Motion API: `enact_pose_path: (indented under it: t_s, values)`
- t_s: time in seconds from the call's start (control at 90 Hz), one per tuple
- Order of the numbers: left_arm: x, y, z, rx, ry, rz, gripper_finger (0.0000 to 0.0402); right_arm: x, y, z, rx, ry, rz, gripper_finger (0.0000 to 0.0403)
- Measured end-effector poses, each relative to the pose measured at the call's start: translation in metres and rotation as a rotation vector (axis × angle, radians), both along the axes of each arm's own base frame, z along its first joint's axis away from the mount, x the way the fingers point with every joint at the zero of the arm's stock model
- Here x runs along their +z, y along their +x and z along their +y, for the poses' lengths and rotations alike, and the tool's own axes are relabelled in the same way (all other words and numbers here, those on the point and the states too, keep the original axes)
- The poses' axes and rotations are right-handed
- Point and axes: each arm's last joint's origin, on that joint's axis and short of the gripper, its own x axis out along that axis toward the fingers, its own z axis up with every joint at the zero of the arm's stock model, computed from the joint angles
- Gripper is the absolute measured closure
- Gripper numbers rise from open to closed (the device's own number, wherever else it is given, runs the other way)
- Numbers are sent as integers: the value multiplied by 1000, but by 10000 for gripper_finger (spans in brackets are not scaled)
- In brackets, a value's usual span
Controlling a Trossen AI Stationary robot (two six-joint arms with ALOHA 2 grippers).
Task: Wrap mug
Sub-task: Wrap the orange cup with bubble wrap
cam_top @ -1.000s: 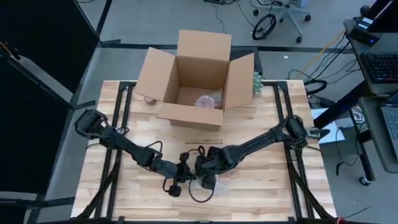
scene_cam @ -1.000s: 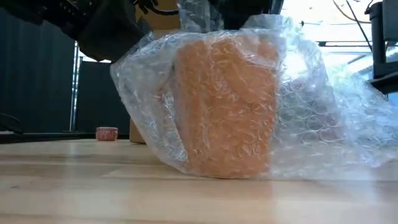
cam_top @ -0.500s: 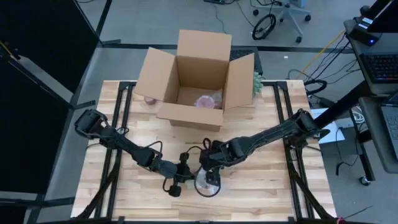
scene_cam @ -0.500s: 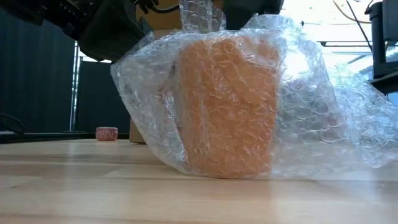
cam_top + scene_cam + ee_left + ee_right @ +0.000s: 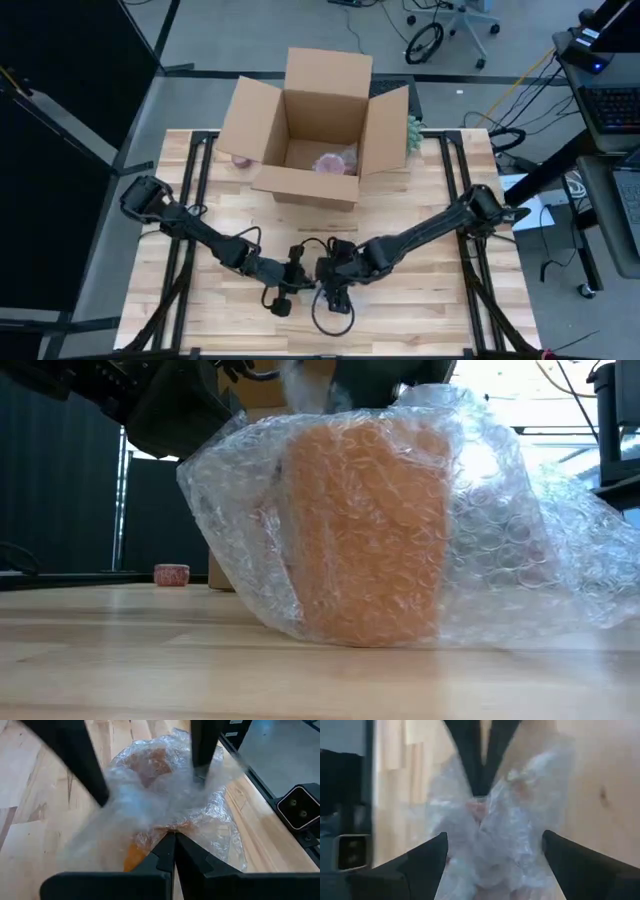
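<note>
An orange mug [image 5: 365, 530] stands on its base on the table, loosely covered in clear bubble wrap [image 5: 490, 520]. In the high view the bundle [image 5: 332, 305] lies near the table's front edge, between both grippers. My left gripper [image 5: 174, 845] is at its left side, shut on the wrap. My right gripper [image 5: 495, 870] hangs open over the bundle, one finger [image 5: 80, 765] on each side of the bunched wrap. I cannot tell whether these fingers touch it. My left gripper pinches a bunched fold of the bubble wrap [image 5: 172, 826] between its two fingers, above the mug's side. It comes from the table's left, slanting down. The wrap rises from the mug to the fingers, and the mug stays on the table.
An open cardboard box [image 5: 315, 130] stands at the far middle of the table with a wrapped pink item [image 5: 335, 160] inside. A small pink object [image 5: 172, 574] sits left of the box. Bare wood lies to the left and right of the bundle.
My right gripper drew back a little toward the table's far right, then came back over the wrapped mug. The flap of wrap that stood up above the mug in the low view now shows only as a blur. The mug has not moved.
</note>
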Motion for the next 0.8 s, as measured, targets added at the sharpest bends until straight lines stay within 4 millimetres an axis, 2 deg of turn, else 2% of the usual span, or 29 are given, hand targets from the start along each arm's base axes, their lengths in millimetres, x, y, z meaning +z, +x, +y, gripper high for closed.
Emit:
enact_pose_path:
  t_s: [0.222, 0.411, 0.522, 0.8]
  values:
    - [0, 0, 0, 1, -2, -3, 402, -50, 8, -2, -27, -34, 153, 93]
    - [0, 0, 0, -4, -3, 0, 402, -70, 10, -1, -41, -56, 198, 93]
    - [1, 0, 0, -3, -5, -5, 402, -63, 9, -3, -52, -60, 178, 93]
    - [0, 0, 0, 3, 0, -4, 402, -16, 0, -12, -61, -37, 91, 93]
